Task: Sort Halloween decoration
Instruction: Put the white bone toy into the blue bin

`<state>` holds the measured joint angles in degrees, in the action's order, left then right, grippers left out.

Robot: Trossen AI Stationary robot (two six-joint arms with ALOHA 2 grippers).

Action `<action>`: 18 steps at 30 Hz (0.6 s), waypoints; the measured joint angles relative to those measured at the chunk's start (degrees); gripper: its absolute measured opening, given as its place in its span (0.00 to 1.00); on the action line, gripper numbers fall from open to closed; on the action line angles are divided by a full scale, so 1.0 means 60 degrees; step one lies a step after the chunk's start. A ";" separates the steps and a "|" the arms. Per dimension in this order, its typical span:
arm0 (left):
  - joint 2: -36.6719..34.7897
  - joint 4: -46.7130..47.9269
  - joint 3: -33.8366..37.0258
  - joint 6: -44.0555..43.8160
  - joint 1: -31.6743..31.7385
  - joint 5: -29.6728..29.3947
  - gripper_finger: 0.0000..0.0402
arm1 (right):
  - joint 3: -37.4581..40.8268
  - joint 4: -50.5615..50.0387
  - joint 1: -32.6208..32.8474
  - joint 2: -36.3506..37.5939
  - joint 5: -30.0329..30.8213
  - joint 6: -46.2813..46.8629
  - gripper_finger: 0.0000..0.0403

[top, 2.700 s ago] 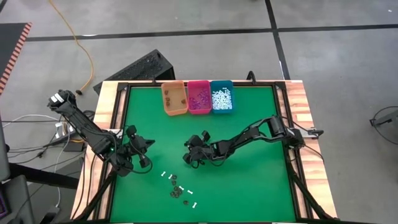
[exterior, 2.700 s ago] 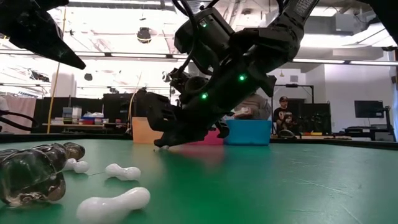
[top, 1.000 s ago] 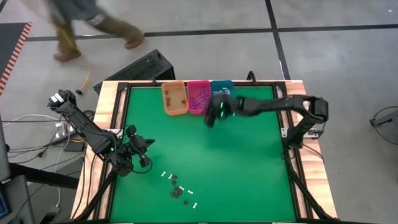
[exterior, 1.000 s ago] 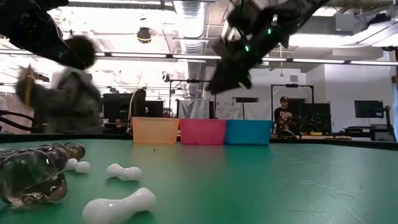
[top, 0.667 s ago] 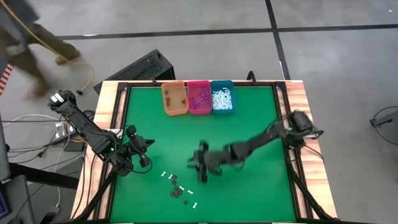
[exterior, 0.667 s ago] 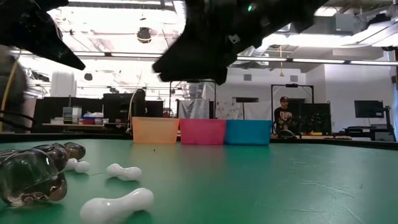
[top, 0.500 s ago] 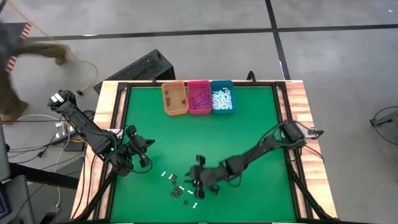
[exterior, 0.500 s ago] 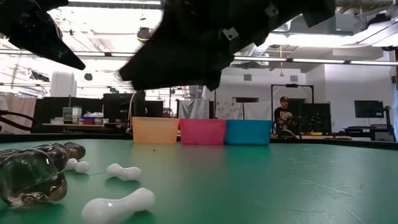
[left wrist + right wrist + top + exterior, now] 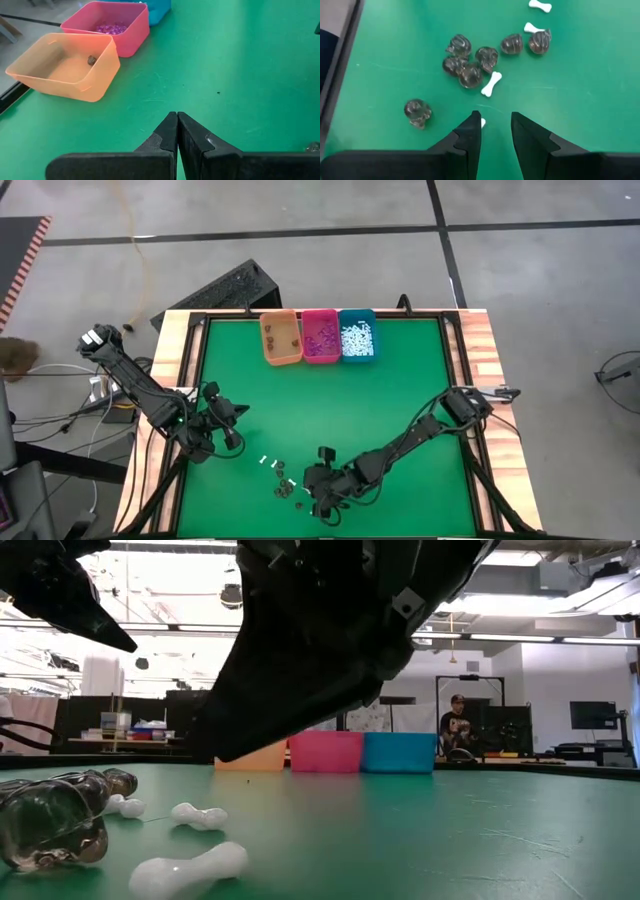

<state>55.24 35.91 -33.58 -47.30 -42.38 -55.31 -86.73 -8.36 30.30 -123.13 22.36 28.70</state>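
- right gripper [image 9: 493, 131] part open, holding nothing, low over the leftover Halloween decoration
- white bone [image 9: 481, 122] on the mat below, partly hidden behind one fingertip; dark skulls [image 9: 470, 64] just ahead
- left gripper [image 9: 177, 131] shut, empty, farther off

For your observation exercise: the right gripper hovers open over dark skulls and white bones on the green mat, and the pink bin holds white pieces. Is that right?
Not quite. The pink bin holds purple pieces; the white ones fill the teal bin, as the high view shows. The right gripper part is correct.
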 joint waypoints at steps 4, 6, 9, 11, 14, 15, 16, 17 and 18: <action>-0.0003 -0.0008 0.0000 -0.0005 -0.0001 0.0004 0.00 | -0.0002 0.0067 0.0081 -0.0108 0.0060 0.0237 0.34; -0.0002 -0.0008 0.0000 -0.0016 0.0001 0.0007 0.00 | 0.0002 0.0093 0.0155 -0.0173 0.0154 0.0359 0.34; 0.0000 -0.0042 0.0000 -0.0028 0.0000 0.0085 0.00 | 0.0014 0.0260 0.0203 -0.0414 0.0184 0.0440 0.34; -0.0004 -0.0070 0.0000 -0.0030 -0.0001 0.0107 0.00 | 0.0017 0.0252 0.0210 -0.0486 0.0096 0.0501 0.34; -0.0002 -0.0089 0.0000 -0.0030 0.0000 0.0178 0.00 | -0.0016 0.0698 0.0207 -0.0768 -0.0026 0.0708 0.34; -0.0004 -0.0098 0.0000 -0.0036 -0.0001 0.0176 0.00 | -0.0016 0.0724 0.0246 -0.0833 -0.0061 0.0743 0.34; -0.0001 -0.0114 0.0000 -0.0062 -0.0001 0.0177 0.00 | -0.0020 0.0850 0.0256 -0.0933 -0.0061 0.0875 0.34; 0.0000 -0.0114 0.0000 -0.0076 0.0002 0.0181 0.00 | -0.0034 0.0877 0.0244 -0.0988 -0.0001 0.1038 0.34; -0.0001 -0.0118 0.0000 -0.0079 0.0001 0.0176 0.00 | -0.0038 0.0859 0.0248 -0.1000 0.0015 0.1176 0.33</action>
<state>55.24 35.20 -33.58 -47.78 -42.38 -54.25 -86.96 -3.20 31.79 -129.13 22.45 35.76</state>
